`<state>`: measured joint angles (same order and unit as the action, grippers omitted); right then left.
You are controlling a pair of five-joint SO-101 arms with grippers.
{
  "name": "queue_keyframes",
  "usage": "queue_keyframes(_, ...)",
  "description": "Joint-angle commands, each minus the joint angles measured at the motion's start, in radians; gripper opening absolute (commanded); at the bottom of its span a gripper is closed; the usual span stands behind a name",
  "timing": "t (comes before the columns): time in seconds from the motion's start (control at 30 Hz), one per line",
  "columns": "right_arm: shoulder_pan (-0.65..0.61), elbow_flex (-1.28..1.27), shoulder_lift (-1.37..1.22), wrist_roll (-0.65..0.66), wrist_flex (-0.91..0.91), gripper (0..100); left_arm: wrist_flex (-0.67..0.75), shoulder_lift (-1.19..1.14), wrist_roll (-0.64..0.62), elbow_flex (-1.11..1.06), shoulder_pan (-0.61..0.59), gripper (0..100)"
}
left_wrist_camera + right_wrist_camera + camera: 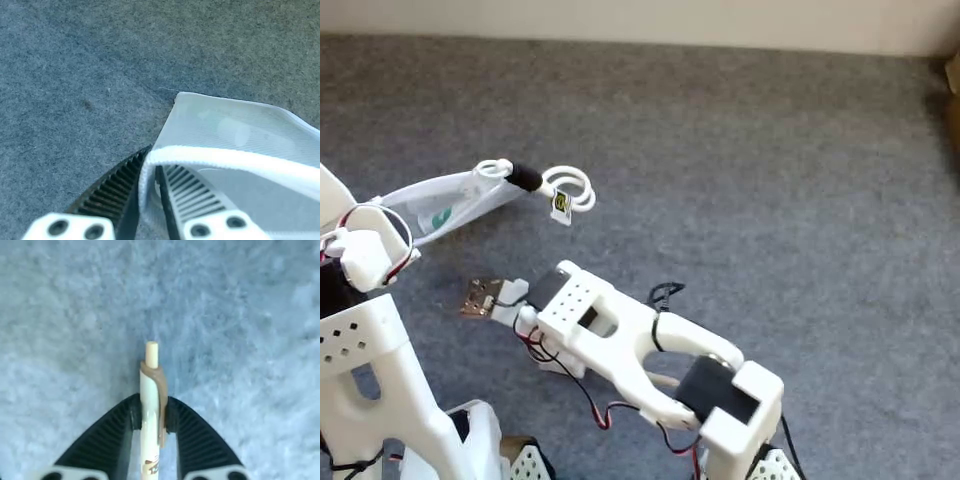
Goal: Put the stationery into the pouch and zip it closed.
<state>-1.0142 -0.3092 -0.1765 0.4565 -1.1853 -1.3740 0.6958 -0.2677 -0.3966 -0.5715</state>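
Left gripper (pixel 152 162): its black ribbed fingers (pixel 112 187) are clenching the white corded rim of the white translucent mesh pouch (pixel 225 130). The rim is passing between them, and the pouch body is spreading away over the grey felt-like counter (pixel 75 75).

In the high view the pouch is lying at the far left. Its left end is tucking in by the left arm's wrist. Its right end is carrying a black zip pull (pixel 525 178), with white cord loops (pixel 570 188) resting on the counter just beyond.

Right gripper (pixel 150 407): its fingers (pixel 192 432) are grasping a cream plastic pen with a tan clip (pixel 150 375). The pen's button end is sticking out past the fingertips, over bare counter.

In the high view this gripper is pointing straight down, nearer than the pouch and apart from it.
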Motion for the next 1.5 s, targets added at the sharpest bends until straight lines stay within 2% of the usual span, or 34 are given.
queue_keyframes(0.0,0.004,-0.018,0.147,-0.011,-0.027,1.2,0.012,0.002,-0.009,-0.005,-0.013,1)
queue_keyframes(0.53,0.039,-0.137,0.648,-0.020,0.004,1.2,0.012,0.002,-0.009,-0.005,-0.010,1)
queue_keyframes(0.67,0.041,-0.194,0.751,-0.123,0.082,1.2,0.012,0.002,-0.008,-0.005,0.018,1)
queue_keyframes(0.97,0.042,-0.311,0.951,-0.255,0.252,1.2,0.017,0.004,0.003,-0.028,0.145,1)
queue_keyframes(1.1,0.042,-0.378,1.035,-0.319,0.343,1.2,0.012,0.004,0.044,-0.030,0.193,1)
queue_keyframes(1.47,0.038,-0.555,1.216,-0.437,0.598,1.2,0.012,0.004,0.048,-0.039,0.206,1)
